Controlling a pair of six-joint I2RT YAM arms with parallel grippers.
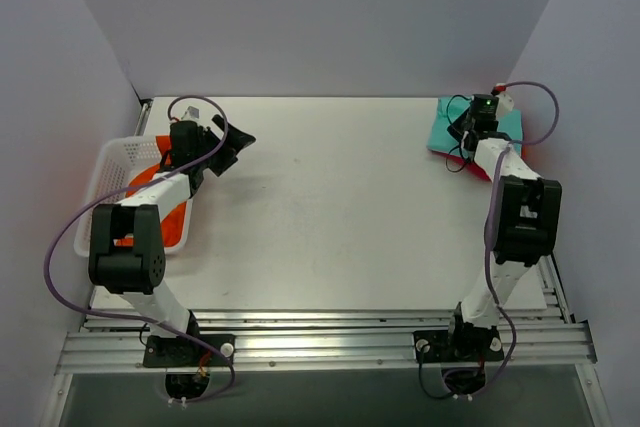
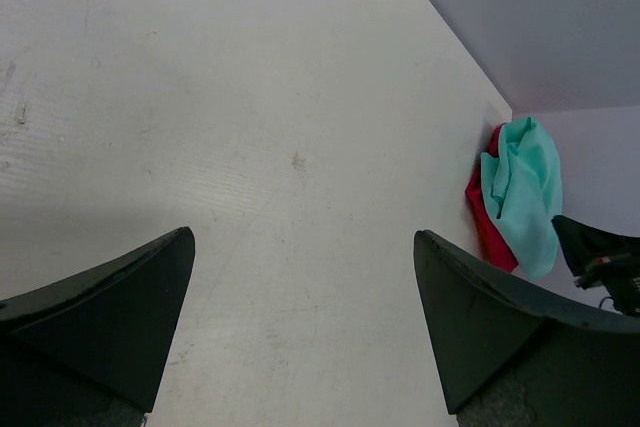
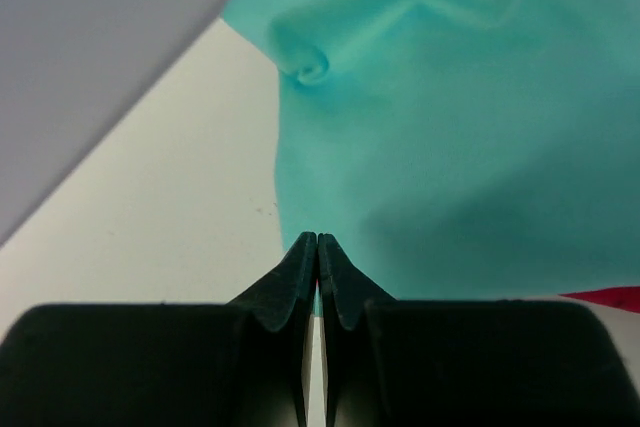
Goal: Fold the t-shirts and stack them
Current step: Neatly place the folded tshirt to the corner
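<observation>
Teal t-shirt (image 1: 445, 129) lies rumpled on a magenta one (image 2: 485, 217) at the far R corner of the table (image 1: 330, 197); an orange shirt (image 1: 172, 225) sits in the basket (image 1: 108, 162). Cloth looks soft, light and floppy, so prob. best taken by a hem or shoulder edge, w/ 2 grips to keep it flat. R gripper (image 3: 317, 245) is stretched out above the table, fingers pressed together at the teal edge; can't tell if cloth is caught. L gripper (image 2: 300, 327) is spread wide w/ nothing in it, beside the basket.

No text, label, brand mark, number or sign is legible anywhere, whether on the t-shirts (image 1: 445, 129), the white mesh basket (image 1: 112, 162) or the counter (image 1: 340, 207).
</observation>
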